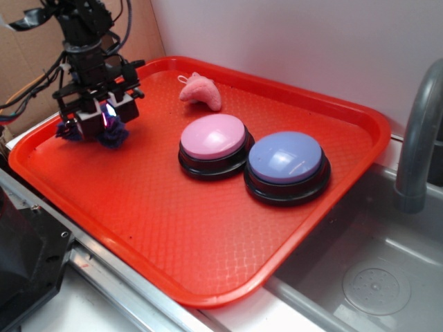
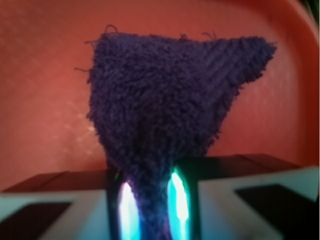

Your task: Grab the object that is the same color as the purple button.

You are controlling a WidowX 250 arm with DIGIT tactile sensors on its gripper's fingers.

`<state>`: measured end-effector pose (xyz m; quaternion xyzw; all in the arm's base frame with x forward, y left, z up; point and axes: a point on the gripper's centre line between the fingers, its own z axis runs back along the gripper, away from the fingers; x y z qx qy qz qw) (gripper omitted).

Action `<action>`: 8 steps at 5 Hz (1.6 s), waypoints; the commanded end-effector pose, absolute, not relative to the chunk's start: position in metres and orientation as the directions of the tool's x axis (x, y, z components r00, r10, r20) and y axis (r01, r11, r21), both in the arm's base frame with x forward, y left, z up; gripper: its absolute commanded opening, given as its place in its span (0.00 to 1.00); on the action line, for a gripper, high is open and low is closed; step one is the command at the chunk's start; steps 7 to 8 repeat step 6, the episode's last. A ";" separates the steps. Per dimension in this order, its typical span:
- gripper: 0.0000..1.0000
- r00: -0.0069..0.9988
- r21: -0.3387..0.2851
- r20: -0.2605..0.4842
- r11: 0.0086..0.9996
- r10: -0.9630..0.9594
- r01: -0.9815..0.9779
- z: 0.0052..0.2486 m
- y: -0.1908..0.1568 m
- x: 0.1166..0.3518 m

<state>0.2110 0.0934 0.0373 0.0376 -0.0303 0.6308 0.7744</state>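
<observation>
My gripper (image 1: 104,117) is at the far left of the red tray (image 1: 208,263), shut on the dark purple fuzzy cloth piece (image 1: 114,135). In the wrist view the cloth (image 2: 170,100) fans out ahead of the gripper (image 2: 152,200), and its narrow end is pinched between the two glowing pads (image 2: 177,200). The cloth hangs at or just above the tray floor; I cannot tell whether it touches. The lavender-blue domed button (image 1: 285,158) on a black base sits right of the tray's middle, well away from the gripper.
A pink domed button (image 1: 213,135) on a black base stands beside the lavender one. A pink plush toy (image 1: 201,91) lies near the tray's far rim. A metal sink (image 1: 374,277) and grey faucet (image 1: 419,131) are at the right. Cardboard stands behind the arm.
</observation>
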 end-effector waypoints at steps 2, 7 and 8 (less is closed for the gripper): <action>0.00 0.819 0.062 0.108 0.818 0.564 -0.572 0.142 0.061 0.210; 0.00 0.992 0.049 -0.005 0.991 -0.126 0.126 0.162 0.011 0.169; 0.00 0.992 0.049 -0.005 0.991 -0.126 0.126 0.162 0.011 0.169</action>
